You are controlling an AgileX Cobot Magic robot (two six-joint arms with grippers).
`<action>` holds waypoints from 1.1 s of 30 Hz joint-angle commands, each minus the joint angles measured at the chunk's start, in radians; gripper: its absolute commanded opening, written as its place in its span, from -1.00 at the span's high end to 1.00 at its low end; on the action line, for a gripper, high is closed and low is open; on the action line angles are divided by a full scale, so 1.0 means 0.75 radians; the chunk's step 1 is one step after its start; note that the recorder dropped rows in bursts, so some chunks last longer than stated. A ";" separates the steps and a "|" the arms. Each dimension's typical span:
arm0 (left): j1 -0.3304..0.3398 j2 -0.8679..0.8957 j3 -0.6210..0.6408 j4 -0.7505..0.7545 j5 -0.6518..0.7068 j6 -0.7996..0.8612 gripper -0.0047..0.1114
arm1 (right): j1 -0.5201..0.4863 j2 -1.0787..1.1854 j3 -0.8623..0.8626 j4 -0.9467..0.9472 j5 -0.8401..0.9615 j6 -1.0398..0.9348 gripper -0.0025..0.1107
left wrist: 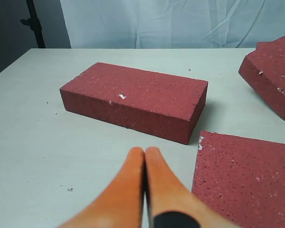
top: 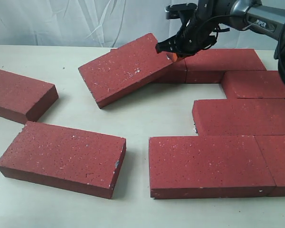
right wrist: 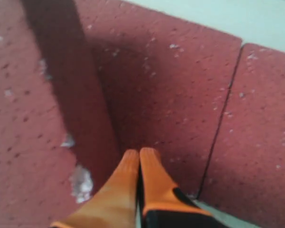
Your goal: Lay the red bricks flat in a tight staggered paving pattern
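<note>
Several red bricks lie on the table. At the right, laid bricks [top: 242, 116] sit close in staggered rows, the front one [top: 209, 164] nearest. One brick [top: 126, 71] lies askew, its right end raised against the back-row brick [top: 223, 64]. My right gripper [top: 173, 56] is shut and empty, its tips at that raised corner. In the right wrist view the gripper [right wrist: 139, 153] sits between the askew brick [right wrist: 28, 118] and the back-row brick [right wrist: 171, 85]. My left gripper [left wrist: 145, 152] is shut and empty above bare table, short of a loose brick [left wrist: 137, 99].
Two loose bricks lie at the left, one at the back [top: 19, 92] and one in front [top: 61, 156]. The pale table [top: 147, 118] shows between the loose bricks and the laid rows. A white curtain [top: 85, 19] hangs behind. The left arm is out of the exterior view.
</note>
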 commanded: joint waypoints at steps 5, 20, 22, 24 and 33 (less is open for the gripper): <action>0.008 -0.006 0.007 0.010 -0.012 -0.011 0.92 | 0.090 -0.023 -0.012 0.035 0.255 -0.094 0.97; 0.008 -0.006 0.007 0.010 -0.012 -0.011 0.92 | 0.145 -0.121 -0.012 0.131 0.516 -0.252 0.97; 0.008 -0.006 0.007 0.010 -0.012 -0.011 0.92 | 0.145 -0.146 -0.012 0.100 0.438 -0.252 0.97; 0.008 -0.006 0.007 0.010 -0.012 -0.011 0.92 | 0.145 -0.166 -0.012 0.066 0.325 -0.229 0.97; 0.008 -0.006 0.007 0.010 -0.012 -0.011 0.92 | 0.145 -0.117 -0.012 0.054 -0.330 -0.020 0.97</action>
